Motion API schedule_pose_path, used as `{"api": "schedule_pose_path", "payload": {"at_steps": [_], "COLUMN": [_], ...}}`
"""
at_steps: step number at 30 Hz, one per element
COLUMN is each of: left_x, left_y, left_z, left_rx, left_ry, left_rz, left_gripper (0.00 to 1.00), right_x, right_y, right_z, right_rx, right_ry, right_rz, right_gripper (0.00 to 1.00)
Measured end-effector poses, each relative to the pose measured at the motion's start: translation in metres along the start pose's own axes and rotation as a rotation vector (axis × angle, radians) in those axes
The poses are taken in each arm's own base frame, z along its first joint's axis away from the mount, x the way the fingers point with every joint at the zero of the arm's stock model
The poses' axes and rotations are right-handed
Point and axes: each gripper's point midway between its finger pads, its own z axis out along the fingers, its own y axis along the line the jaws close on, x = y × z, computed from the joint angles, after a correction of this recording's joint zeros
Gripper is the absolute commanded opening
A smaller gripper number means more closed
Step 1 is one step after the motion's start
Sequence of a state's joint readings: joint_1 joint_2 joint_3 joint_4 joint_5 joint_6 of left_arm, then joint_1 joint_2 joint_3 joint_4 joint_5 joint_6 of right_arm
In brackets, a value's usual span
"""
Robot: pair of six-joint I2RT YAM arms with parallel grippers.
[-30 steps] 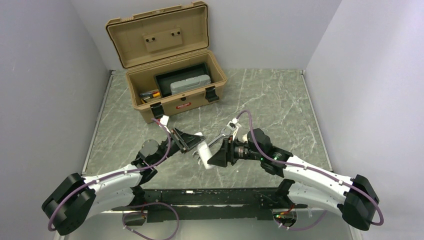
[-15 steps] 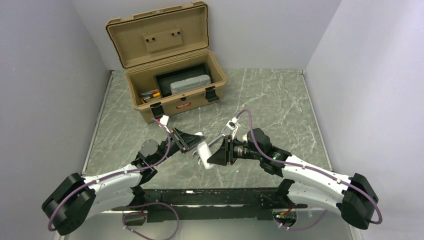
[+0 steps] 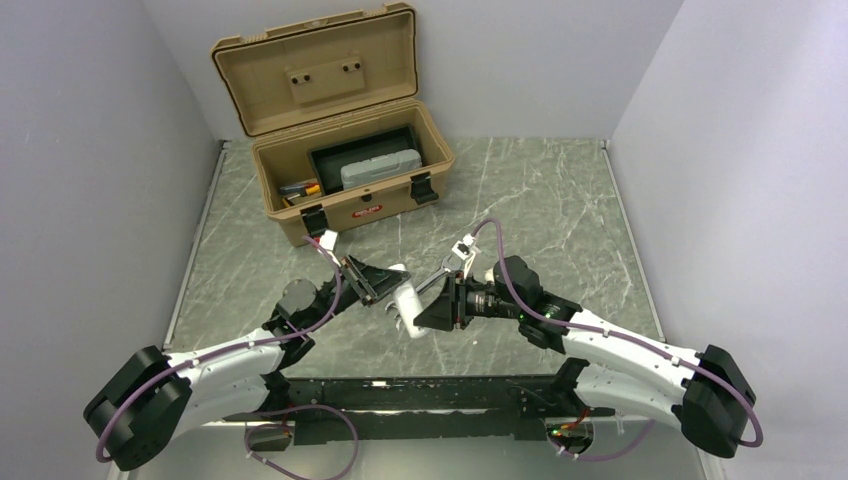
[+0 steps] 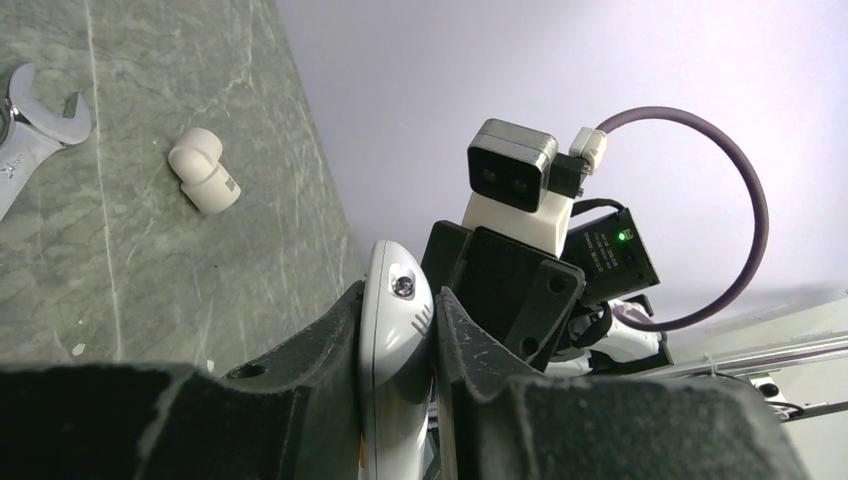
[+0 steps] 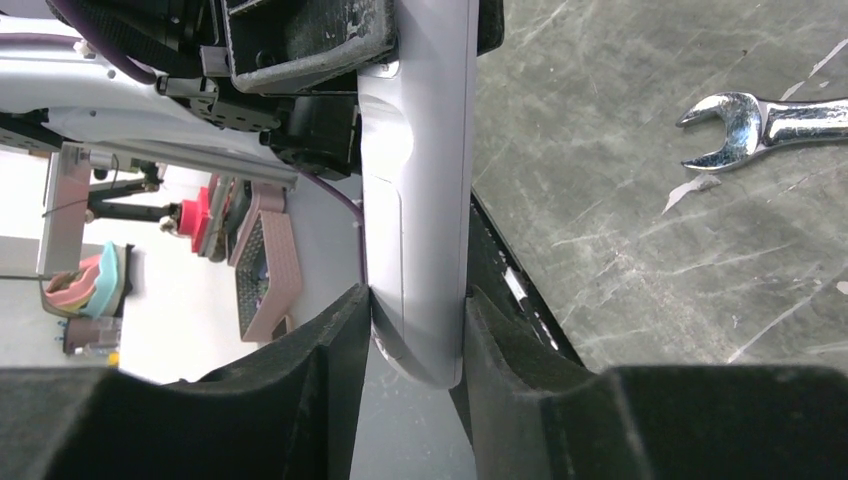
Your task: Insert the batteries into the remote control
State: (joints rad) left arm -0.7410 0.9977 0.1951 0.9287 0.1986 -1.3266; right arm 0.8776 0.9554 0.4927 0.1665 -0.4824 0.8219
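Note:
The remote control, a slim white bar, hangs above the table between my two grippers. My left gripper is shut on one end. In the left wrist view the remote control is squeezed between both pads, its rounded tip with a small screw sticking out past my left gripper. My right gripper grips the other end. In the right wrist view both dark pads of my right gripper press the sides of the remote control. I cannot make out any batteries.
An open tan toolbox stands at the back left with a tray and small items inside. A silver wrench lies on the marble table just behind the grippers. Next to it is a small white curved plastic piece.
The right gripper's jaws have closed in onto the near end of the remote control. The left gripper has kept its grip and place.

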Motion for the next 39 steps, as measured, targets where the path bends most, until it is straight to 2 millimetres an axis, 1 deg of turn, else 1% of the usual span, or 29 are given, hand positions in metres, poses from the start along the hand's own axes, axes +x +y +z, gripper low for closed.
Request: {"api": "schedule_pose_path", "payload": {"at_steps": [3,5,7,10,16,23,28,30,33,39], "left_x": [0.0,0.0,0.0,0.0,0.0,0.001,0.001,0.001,0.001,0.001], "left_y": [0.0,0.0,0.0,-0.001,-0.002,-0.002,-0.002,-0.002,-0.002,-0.002], "left_z": [0.0,0.0,0.0,0.0,0.0,0.0,0.0,0.0,0.0,0.0], "left_rx": [-0.001,0.001,0.001,0.002,0.007,0.009,0.009,0.009,0.009,0.01], "left_ry": [0.001,0.0,0.0,0.001,-0.001,0.005,0.005,0.005,0.005,0.005], "left_rz": [-0.002,-0.002,-0.002,-0.003,-0.004,-0.004,-0.004,-0.003,-0.004,-0.002], "left_gripper": [0.0,0.0,0.0,0.0,0.0,0.0,0.0,0.0,0.0,0.0], "right_x": [0.0,0.0,0.0,-0.001,0.0,0.005,0.001,-0.001,-0.003,-0.004], "right_y": [0.0,-0.001,-0.001,0.0,0.002,-0.006,-0.003,-0.002,-0.001,0.001], "right_z": [0.0,0.0,0.0,0.0,-0.005,-0.006,-0.006,-0.006,-0.006,-0.005], "right_rx": [0.002,0.003,0.003,0.001,-0.012,-0.007,-0.02,-0.027,-0.032,-0.041], "right_ry": [-0.001,-0.002,-0.003,-0.006,-0.021,-0.025,-0.041,-0.05,-0.058,-0.062], "right_rz": [0.0,-0.005,-0.006,-0.008,-0.013,0.007,0.004,0.004,0.005,0.014], "right_gripper": [0.63,0.67,0.67,0.67,0.6,0.58,0.58,0.55,0.44,0.26]}}
